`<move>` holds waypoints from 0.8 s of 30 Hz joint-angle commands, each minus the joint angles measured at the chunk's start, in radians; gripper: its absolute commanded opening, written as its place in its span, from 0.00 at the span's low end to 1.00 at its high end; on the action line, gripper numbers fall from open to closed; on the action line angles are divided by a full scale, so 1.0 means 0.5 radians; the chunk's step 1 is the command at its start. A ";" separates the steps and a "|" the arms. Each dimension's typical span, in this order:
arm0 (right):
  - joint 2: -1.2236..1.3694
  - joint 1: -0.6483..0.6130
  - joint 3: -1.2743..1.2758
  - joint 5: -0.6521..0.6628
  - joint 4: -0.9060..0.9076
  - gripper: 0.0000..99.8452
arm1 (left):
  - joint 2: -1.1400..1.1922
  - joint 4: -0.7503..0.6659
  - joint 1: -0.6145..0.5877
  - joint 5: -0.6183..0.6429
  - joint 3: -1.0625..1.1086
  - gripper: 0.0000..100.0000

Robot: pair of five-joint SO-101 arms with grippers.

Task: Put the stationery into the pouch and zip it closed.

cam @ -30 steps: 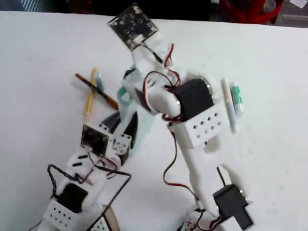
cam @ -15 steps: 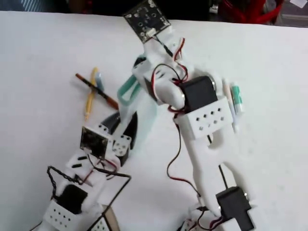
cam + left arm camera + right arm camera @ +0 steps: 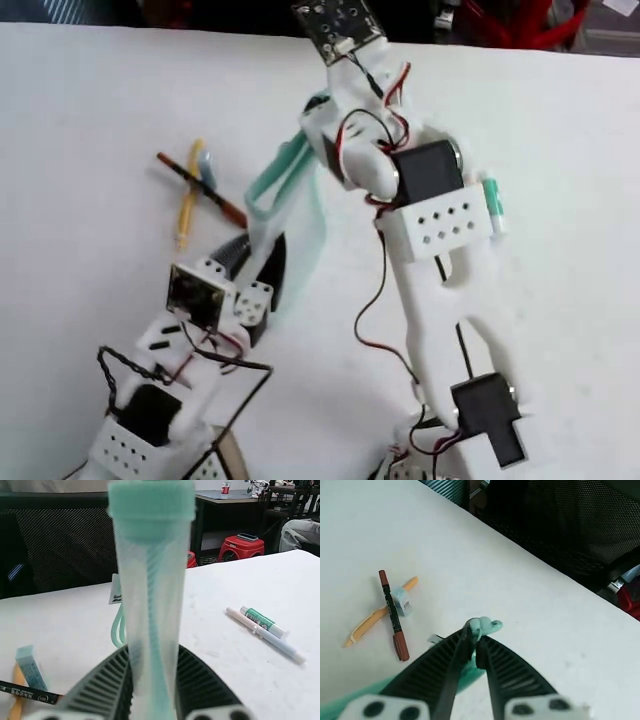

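The right gripper (image 3: 474, 639) is pinched shut on the small teal zipper pull (image 3: 486, 626). The left gripper (image 3: 152, 680) is clamped across the near end of the pouch (image 3: 150, 595). The pouch is a translucent sleeve with a teal zip along its top edge, stretched between the two grippers just above the table (image 3: 100, 100).

It looks light, thin and floppy, so it probably folds unless one end is anchored. The sensible holds are the ones it has now, one end and the pull. The pull is a tiny, smooth tab and could slip out of the fingers.

The high view shows the pouch's whole run between the arms, while the right wrist view shows the pinch that the arm covers from above. That view also shows a brown pen (image 3: 392, 612) crossing an orange pencil (image 3: 375, 617) beside a pale blue eraser (image 3: 401, 601). The left wrist view shows a white pen (image 3: 262, 634) touching a green-and-white tube (image 3: 262, 621). All of these lie outside the pouch.
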 commanded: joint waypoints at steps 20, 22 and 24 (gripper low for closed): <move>-0.809 -0.026 -0.025 0.025 0.333 0.29 | -0.035 -0.015 0.066 -0.021 0.031 0.02; -0.925 0.048 -0.025 0.025 0.302 0.29 | -0.035 -0.015 0.066 -0.021 0.034 0.02; -0.987 0.198 -0.012 0.025 0.256 0.29 | -0.035 -0.015 0.060 -0.021 0.034 0.02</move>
